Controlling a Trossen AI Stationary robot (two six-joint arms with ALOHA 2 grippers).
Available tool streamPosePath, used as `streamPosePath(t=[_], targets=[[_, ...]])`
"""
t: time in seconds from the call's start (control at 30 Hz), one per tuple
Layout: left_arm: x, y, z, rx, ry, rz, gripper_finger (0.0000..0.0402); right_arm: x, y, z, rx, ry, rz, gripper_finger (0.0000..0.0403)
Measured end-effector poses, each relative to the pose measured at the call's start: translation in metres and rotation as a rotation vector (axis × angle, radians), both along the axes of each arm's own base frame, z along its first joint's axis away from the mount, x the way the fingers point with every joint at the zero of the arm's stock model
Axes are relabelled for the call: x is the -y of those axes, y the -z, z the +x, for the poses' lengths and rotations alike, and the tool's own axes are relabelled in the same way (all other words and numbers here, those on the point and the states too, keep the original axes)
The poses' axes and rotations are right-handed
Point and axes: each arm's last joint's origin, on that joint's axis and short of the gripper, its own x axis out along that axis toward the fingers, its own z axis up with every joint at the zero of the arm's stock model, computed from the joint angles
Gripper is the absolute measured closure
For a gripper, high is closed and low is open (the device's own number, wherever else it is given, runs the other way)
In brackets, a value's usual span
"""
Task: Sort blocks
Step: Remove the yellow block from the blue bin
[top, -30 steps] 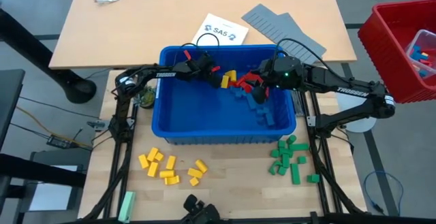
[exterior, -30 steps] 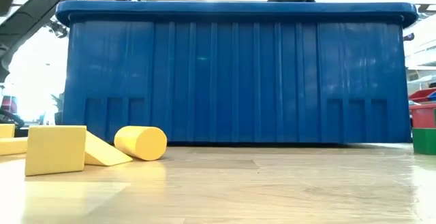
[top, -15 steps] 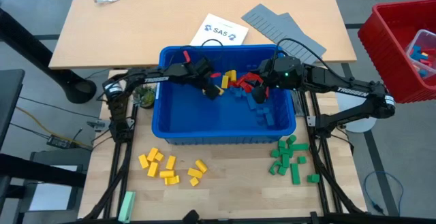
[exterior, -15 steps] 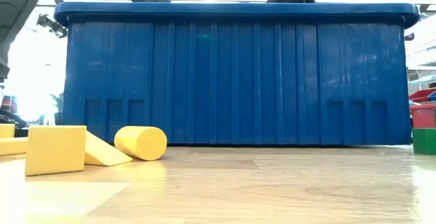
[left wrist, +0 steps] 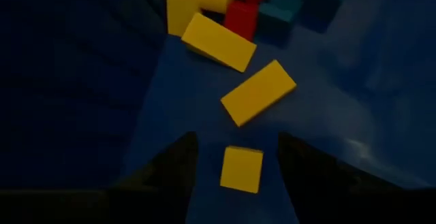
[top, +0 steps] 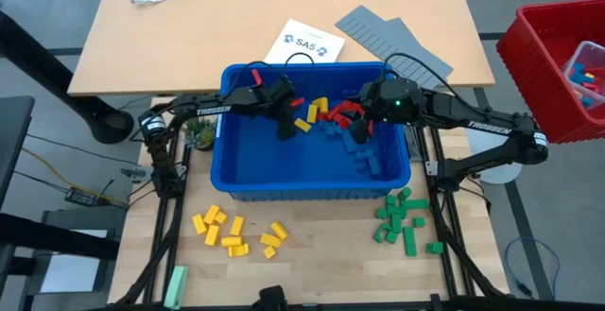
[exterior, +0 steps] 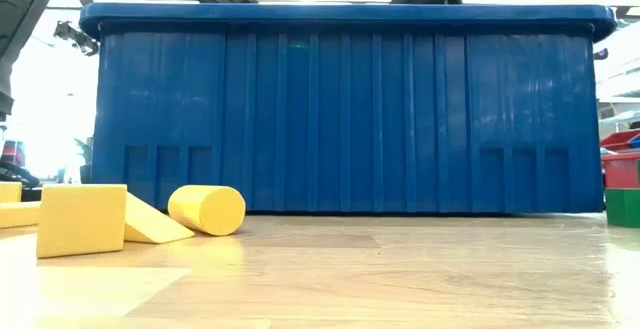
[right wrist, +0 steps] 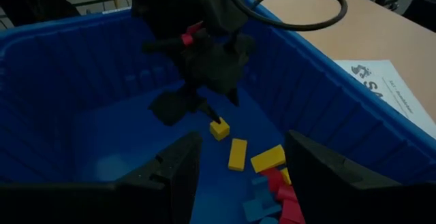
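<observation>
Worktop (top: 312, 254), pale wood, lower frame of the high view: sorted yellow blocks (top: 234, 233) at lower left and green blocks (top: 404, 220) at lower right, both just in front of the blue bin (top: 317, 183); a pale green bar (top: 176, 284) at the bottom-left edge. Bin, centre frame: unsorted blocks (top: 331, 114), yellow, red and blue, lie against its far wall and down its right side. Left end effector (top: 285, 128), inside the bin left of centre, fingers half open over a small yellow block (left wrist: 241, 169) lying loose on the bin floor. Right end effector (top: 356, 143), inside the bin right of centre above the blue blocks, fingers half open and holding nothing. Beyond the bin, upper frame: printed sheet (top: 304, 43), grey ridged panels (top: 392, 42). Far right: red crate (top: 548, 65).
</observation>
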Motion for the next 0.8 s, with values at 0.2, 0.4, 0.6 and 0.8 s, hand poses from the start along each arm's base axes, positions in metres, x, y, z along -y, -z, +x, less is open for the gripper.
streamPosePath(t=[0.2, 0.4, 0.6, 0.8], targets=[[-0.006, 0.014, -0.008, -0.016, 0.003, 0.009, 0.0191, 0.000, 0.000, 0.000, 0.003, 0.001, 0.001, 0.0204], [-0.008, 0.039, -0.018, -0.023, -0.013, 0.002, 0.0190, 0.000, 0.000, 0.000, 0.001, -0.003, -0.005, 0.0205], [-0.012, 0.051, -0.024, 0.025, 0.065, -0.030, 0.0190, 0.000, 0.000, 0.000, -0.002, -0.006, -0.012, 0.0204], [-0.021, 0.053, -0.027, 0.046, 0.124, -0.038, 0.0190, 0.000, 0.000, 0.000, -0.002, -0.006, -0.012, 0.0204]])
